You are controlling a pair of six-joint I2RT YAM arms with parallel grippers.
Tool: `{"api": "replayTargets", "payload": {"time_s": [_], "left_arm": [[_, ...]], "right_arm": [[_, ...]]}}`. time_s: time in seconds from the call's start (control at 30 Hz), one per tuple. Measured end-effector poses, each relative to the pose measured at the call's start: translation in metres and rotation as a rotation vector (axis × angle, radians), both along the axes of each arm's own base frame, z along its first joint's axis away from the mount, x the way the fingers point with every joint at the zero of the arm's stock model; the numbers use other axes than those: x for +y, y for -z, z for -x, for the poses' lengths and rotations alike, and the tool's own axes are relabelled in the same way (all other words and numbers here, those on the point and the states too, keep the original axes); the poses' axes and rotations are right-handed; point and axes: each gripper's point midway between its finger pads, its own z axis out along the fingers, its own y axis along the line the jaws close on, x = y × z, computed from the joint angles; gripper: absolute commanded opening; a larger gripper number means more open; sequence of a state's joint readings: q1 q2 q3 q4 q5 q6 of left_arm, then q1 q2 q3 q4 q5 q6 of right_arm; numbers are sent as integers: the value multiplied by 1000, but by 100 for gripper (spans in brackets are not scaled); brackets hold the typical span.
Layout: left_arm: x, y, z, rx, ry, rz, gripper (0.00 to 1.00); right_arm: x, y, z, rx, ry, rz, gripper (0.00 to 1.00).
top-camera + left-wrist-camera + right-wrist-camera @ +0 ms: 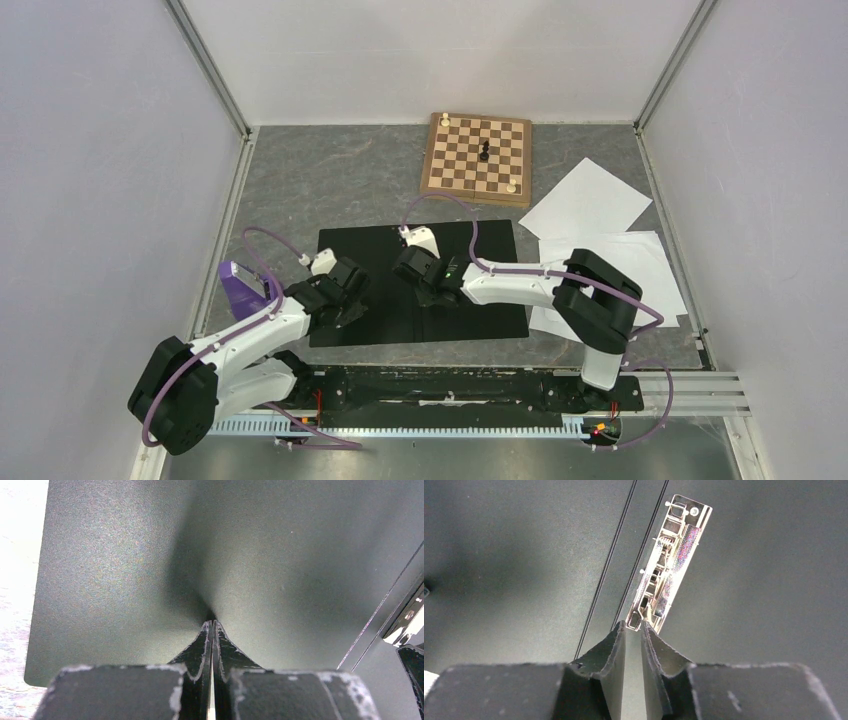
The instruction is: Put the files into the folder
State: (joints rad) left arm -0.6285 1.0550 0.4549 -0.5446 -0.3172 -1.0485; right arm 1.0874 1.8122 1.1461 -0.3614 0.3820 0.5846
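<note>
The folder [490, 300] lies open and flat in the middle of the table, black inside up. The files [590, 205] are white sheets lying loose on the table to its right, more of them nearer [625, 265]. My left gripper [350, 308] is shut and empty, its tips pressed on the folder's left flap [125, 555] in the left wrist view [211, 622]. My right gripper [430, 296] stands over the spine. In the right wrist view [633, 625] its jaws are nearly closed around the near end of the metal spine clip [671, 555].
A wooden chessboard [477, 157] with a few pieces lies at the back centre. A purple metronome [240, 285] stands at the left by my left arm. White walls close the table on three sides.
</note>
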Motion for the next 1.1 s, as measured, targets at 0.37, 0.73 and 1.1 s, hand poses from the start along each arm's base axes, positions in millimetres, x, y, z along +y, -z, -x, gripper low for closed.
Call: {"api": "replayTargets", "payload": {"time_s": [0.37,0.73,1.1], "left_arm": [[1,0,-1,-6,-12,1,2],[3,0,-2,-13,-23,-6,2],[3,1,-2,-10,-24,-8,2]], "right_arm": [[0,9,-2,3,3,24,12],[-3,9,-4,-17,28,33,1],[-3,12,-3,-21,27,28,3]]}}
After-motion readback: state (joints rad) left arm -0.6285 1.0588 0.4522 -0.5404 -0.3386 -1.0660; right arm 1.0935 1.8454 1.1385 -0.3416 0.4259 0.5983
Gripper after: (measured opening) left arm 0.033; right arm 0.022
